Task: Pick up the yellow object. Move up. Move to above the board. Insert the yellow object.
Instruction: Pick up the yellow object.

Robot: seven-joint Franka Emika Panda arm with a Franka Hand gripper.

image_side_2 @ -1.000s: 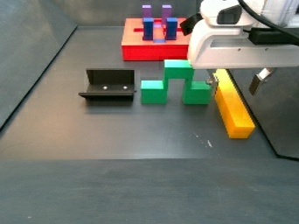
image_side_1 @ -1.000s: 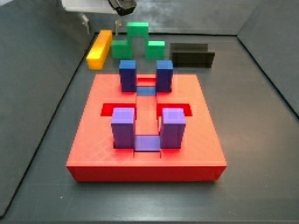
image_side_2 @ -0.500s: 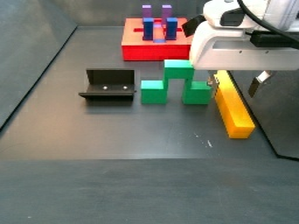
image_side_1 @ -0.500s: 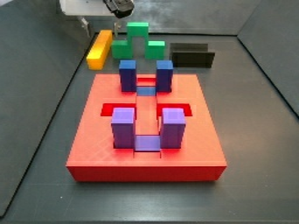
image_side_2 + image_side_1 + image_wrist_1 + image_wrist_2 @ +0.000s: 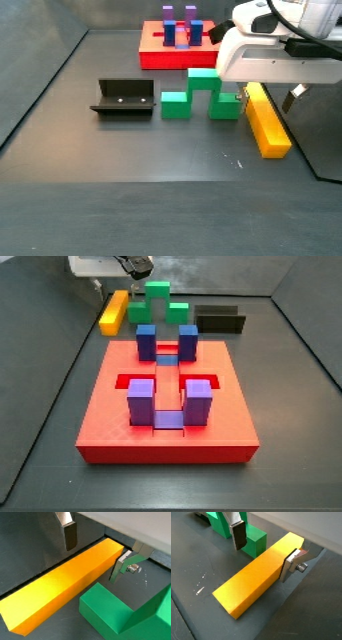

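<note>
In a side view, the nearest thing is the yellow bar (image 5: 266,124), lying flat on the dark floor at the right and running near to far beside the right wall. Just left of its far end sits the green stepped block (image 5: 203,94), and further left the fixture (image 5: 123,99). Farthest back stands the red board (image 5: 179,45) with its blue and purple upright blocks (image 5: 183,24).

The gripper (image 5: 264,548) hangs over the bar's middle. In both wrist views its silver fingers (image 5: 126,564) straddle the bar, one plate on each long side, spread wider than the bar, with nothing held.

This looks like the pick-up step. The next move likely calls for settling lower, then closing squarely on the long faces without nudging the green block.
</note>
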